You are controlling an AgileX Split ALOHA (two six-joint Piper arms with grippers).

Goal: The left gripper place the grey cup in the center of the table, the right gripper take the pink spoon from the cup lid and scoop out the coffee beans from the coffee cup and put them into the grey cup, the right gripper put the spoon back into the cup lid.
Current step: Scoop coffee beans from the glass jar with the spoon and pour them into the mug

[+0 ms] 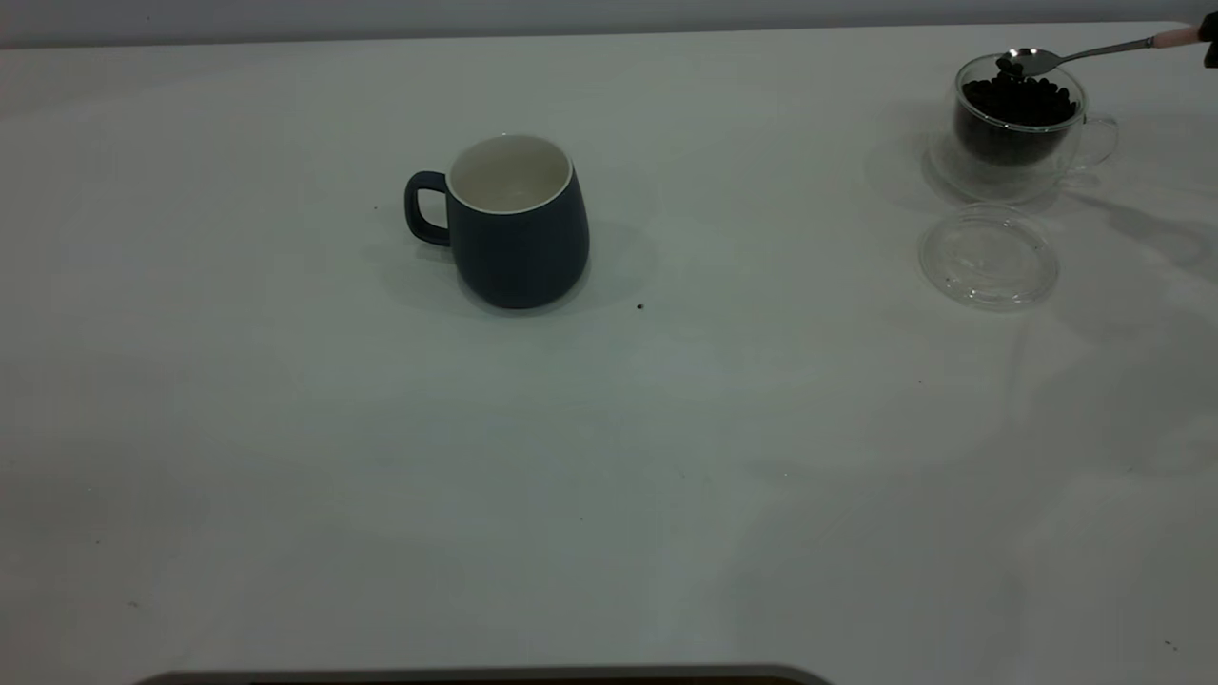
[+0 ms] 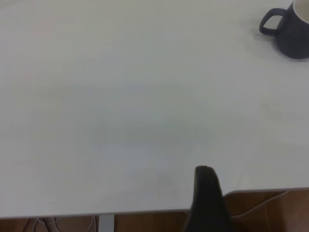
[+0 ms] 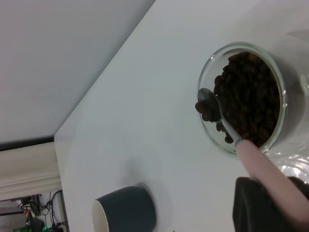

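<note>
Near the middle of the white bench (image 1: 285, 428), in the exterior view, the grey cup (image 1: 519, 224) stands upright, its handle toward the left arm's side; far to the right the coffee cup (image 1: 1018, 128) holds the coffee beans (image 1: 1018, 103), the cup lid (image 1: 988, 257) lying bare just beside it; the pink spoon (image 1: 1094, 49) hovers over the rim carrying a few beans, its handle meeting the right tool (image 1: 1209, 40) at the frame edge. From the left wrist, the left tool (image 2: 207, 203) shows only 1 dark finger over the bench edge (whether open or closed, I cannot tell), well apart from the grey cup. From the right wrist, the right tool is clamped on the spoon's pink handle.
</note>
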